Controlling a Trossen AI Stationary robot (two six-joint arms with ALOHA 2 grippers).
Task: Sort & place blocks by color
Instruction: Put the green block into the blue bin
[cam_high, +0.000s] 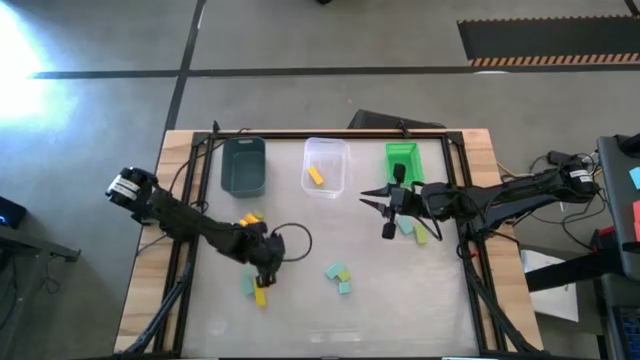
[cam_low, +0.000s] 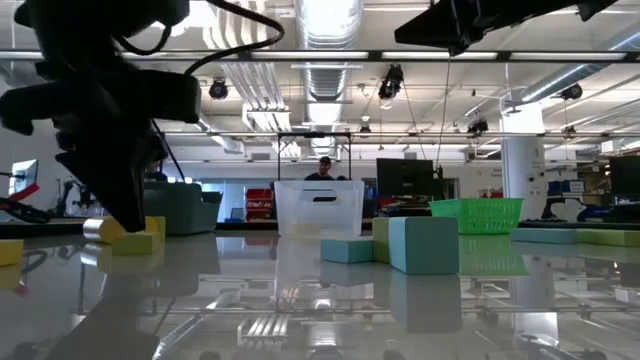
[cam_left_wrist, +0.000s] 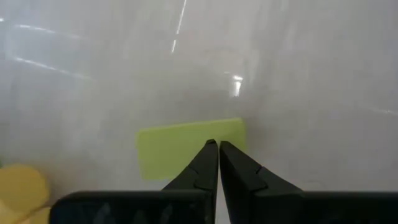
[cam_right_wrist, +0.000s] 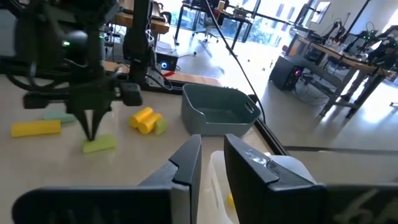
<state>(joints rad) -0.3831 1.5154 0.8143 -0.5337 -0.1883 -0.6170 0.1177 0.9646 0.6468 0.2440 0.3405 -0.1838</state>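
My left gripper (cam_high: 264, 275) points down, shut, with its tips at the edge of a pale yellow-green bar (cam_left_wrist: 186, 148), which lies flat on the table and also shows in the right wrist view as the bar (cam_right_wrist: 99, 144). A yellow bar (cam_high: 262, 297) and a teal bar (cam_right_wrist: 59, 116) lie beside it. Yellow round pieces (cam_high: 250, 218) sit just behind. Teal and green blocks (cam_high: 340, 278) rest mid-table. My right gripper (cam_high: 380, 214) hovers nearly shut, high above the table near the green bin, with two blocks (cam_high: 412, 231) below it. My left gripper comes from above, pointing down, with its shut fingertips (cam_left_wrist: 217, 148) over the long edge of the pale yellow-green bar (cam_left_wrist: 205, 134), which lies flat on the table. I cannot tell whether the tips touch it.
Three bins stand in a row at the far side: dark teal (cam_high: 243, 165), clear (cam_high: 326, 150) with a yellow block (cam_high: 316, 176) inside, and bright green (cam_high: 403, 158). Cables loop near the left arm (cam_high: 295, 240). A person stands in the room beyond (cam_low: 323, 168).
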